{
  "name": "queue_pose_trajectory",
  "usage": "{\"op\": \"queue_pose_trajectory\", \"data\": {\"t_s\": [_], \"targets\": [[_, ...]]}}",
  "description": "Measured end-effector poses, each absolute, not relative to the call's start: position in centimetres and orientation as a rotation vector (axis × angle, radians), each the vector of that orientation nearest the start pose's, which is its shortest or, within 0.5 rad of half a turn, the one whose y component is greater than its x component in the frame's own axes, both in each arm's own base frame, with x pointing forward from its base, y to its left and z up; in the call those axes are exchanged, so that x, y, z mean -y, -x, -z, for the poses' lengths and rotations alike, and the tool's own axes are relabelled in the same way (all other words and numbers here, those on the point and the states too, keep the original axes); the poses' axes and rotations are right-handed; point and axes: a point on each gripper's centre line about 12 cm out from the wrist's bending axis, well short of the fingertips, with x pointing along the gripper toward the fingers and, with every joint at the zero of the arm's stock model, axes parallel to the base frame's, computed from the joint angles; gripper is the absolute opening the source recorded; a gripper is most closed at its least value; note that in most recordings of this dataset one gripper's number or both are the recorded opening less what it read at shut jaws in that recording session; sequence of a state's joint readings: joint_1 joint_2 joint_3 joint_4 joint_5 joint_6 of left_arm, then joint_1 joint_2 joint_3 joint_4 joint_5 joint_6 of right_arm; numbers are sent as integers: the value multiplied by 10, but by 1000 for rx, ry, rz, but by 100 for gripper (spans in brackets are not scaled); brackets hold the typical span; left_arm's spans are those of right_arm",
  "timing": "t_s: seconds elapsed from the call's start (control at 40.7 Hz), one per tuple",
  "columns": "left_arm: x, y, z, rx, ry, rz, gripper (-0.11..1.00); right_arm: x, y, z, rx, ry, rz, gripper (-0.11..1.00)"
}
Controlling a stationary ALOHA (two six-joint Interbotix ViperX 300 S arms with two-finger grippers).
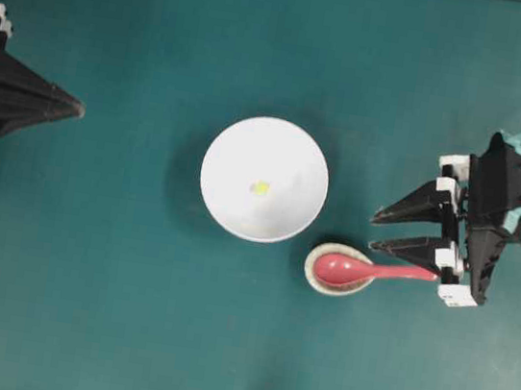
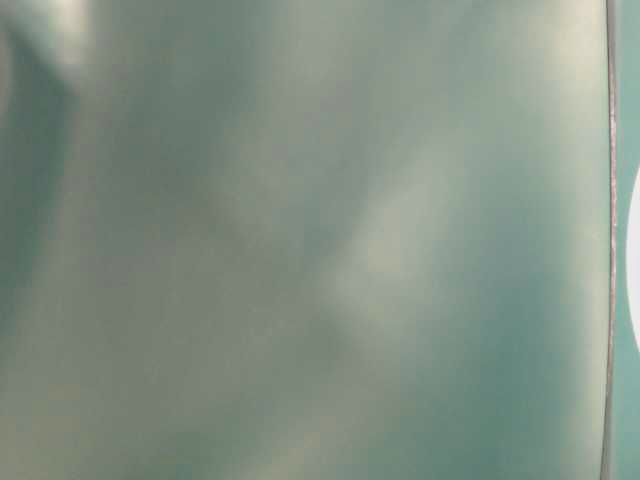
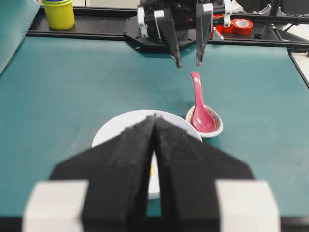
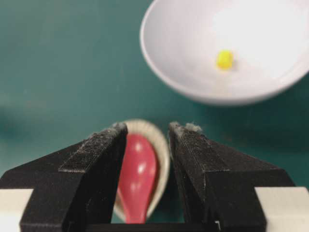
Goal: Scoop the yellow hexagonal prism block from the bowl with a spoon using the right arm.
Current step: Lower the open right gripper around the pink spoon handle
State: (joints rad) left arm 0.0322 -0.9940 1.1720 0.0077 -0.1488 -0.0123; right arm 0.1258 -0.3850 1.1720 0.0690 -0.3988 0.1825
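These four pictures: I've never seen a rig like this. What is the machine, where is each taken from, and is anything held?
Two robot arms face each other across a green table. One view looks straight down; one sits on each arm's wrist; the table-level view is only blur. The right tool stands open just off the handle of the pink spoon, whose scoop rests in a small cream dish. The left tool is shut and holds nothing. A tiny yellow block lies in the white bowl. Nothing is held.
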Motion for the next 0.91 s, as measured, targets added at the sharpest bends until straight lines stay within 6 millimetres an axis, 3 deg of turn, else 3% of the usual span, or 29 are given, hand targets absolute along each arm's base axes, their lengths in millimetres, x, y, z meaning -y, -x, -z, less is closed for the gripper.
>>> {"op": "queue_pose_trajectory", "data": {"t_s": [0.491,0.909], "targets": [[-6,-195,-282,-46,7,-31,0,-39,-241,-131,-431,-256,-42,47],[-6,-195,-280,-61,9,-32,0,-47,-241,-100,-471,-266,-13,47]]}}
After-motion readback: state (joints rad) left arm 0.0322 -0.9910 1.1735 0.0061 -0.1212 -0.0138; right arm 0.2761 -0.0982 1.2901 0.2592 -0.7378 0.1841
